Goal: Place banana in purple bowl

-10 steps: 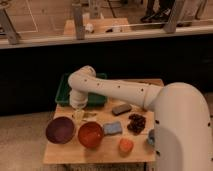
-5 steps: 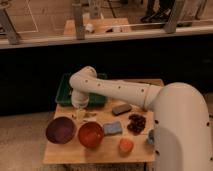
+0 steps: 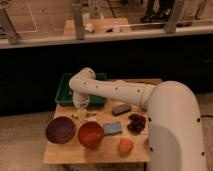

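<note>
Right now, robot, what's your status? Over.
End effector low at the table, by the green tray. Banana right under it, not in purple bowl yet. Orange-red bowl sits beside purple bowl.

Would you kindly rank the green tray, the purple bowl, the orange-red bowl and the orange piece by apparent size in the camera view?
1. green tray, partly covered by the arm
2. purple bowl and orange-red bowl: too alike to rank
3. orange piece
The gripper hangs by the tray's front edge, behind the bowls.

The gripper [image 3: 81,112], over the pale wooden table [image 3: 102,153], hangs from a smooth white arm [image 3: 117,90] near the matte purple bowl [image 3: 60,130].
</note>
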`<state>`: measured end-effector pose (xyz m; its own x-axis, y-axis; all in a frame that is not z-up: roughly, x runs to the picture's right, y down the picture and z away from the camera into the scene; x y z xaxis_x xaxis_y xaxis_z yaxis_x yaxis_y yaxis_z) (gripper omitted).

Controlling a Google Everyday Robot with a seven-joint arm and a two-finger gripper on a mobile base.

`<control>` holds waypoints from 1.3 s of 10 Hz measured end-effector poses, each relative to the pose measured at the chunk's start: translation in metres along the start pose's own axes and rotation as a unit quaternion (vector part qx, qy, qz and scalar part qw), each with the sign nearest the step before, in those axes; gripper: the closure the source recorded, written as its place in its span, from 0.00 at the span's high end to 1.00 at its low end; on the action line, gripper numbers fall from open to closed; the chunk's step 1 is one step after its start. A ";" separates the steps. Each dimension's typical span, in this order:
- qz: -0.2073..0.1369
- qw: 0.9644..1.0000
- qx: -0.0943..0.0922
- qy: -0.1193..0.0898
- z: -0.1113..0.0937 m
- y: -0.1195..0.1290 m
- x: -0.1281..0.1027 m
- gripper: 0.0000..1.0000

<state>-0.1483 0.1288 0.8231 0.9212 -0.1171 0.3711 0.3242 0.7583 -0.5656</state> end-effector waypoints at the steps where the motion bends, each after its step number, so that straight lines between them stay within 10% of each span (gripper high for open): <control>1: 0.002 1.000 0.000 0.004 0.004 -0.001 0.003 0.66; 3: 0.005 1.000 -0.001 0.012 0.013 -0.002 0.008 0.52; 11: 0.015 0.999 -0.004 0.041 0.044 -0.002 0.026 0.51; 13: 0.020 0.999 -0.006 0.043 0.049 -0.002 0.028 0.34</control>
<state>-0.1332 0.1552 0.8704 0.9482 -0.1418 0.2842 0.2890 0.7564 -0.5869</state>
